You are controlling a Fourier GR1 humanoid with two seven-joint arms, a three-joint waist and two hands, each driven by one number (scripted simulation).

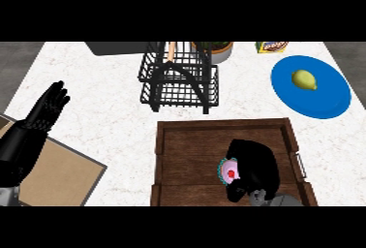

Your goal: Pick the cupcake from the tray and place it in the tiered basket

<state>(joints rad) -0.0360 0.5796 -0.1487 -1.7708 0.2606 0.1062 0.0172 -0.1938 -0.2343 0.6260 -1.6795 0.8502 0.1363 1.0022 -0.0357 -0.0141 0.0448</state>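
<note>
A cupcake with pink frosting, a red dot on top and a teal wrapper lies in the brown wooden tray. My right hand is curled round it from the right, hiding most of it. The black wire tiered basket stands on the counter beyond the tray, apart from the hand. My left hand rests open at the left edge, fingers up, holding nothing.
A blue plate with a yellow lemon lies at the right back. A potted plant and a small yellow box stand behind the basket. A brown board sits at the left front.
</note>
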